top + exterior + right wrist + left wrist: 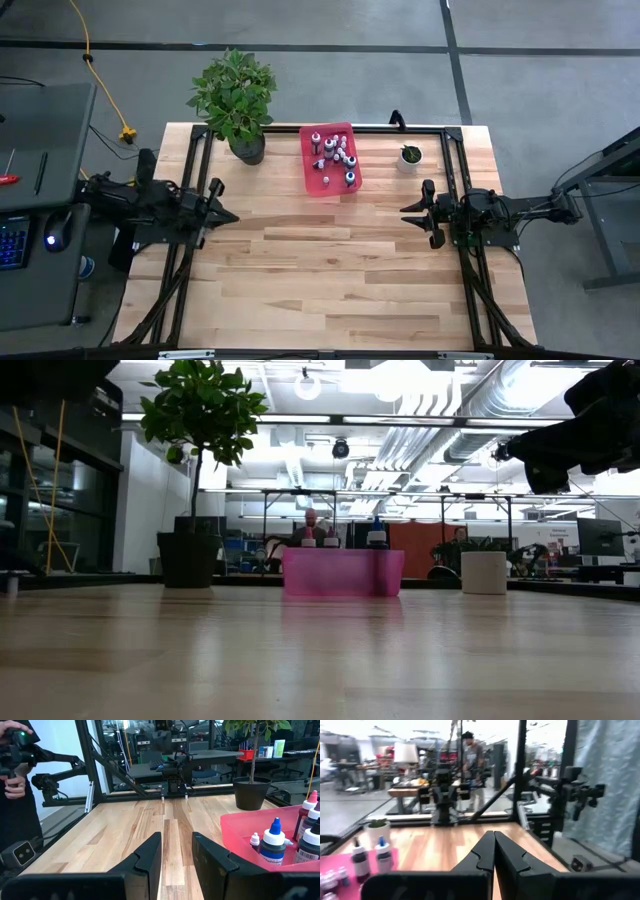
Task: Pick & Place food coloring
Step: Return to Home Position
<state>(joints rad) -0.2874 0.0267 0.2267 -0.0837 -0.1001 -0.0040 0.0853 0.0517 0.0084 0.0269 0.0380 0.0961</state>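
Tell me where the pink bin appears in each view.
High view: the pink bin sits top centre.
Low view: bin at centre.
Left wrist view: bin in the picture's lower left corner.
Right wrist view: bin at the picture's right edge.
Landmark: the small white pot beside it, not in the right wrist view.

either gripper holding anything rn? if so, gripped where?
Nothing is held. The left gripper is shut with nothing between its fingers; the right gripper is open over bare table. The food coloring bottles sit in the pink bin.
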